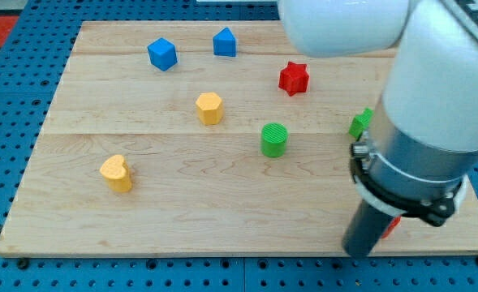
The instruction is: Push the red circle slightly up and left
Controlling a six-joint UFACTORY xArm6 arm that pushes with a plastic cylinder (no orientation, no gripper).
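Only a small sliver of a red block shows, near the view's bottom right. The arm hides the rest, so I cannot make out its shape. The dark rod comes down just left of it, and my tip rests near the board's bottom edge, touching or almost touching the sliver. The big white and grey arm body covers the right side of the board.
On the wooden board are a blue cube, a blue house-shaped block, a red star, a yellow hexagon, a green cylinder, a yellow heart and a green block partly behind the arm.
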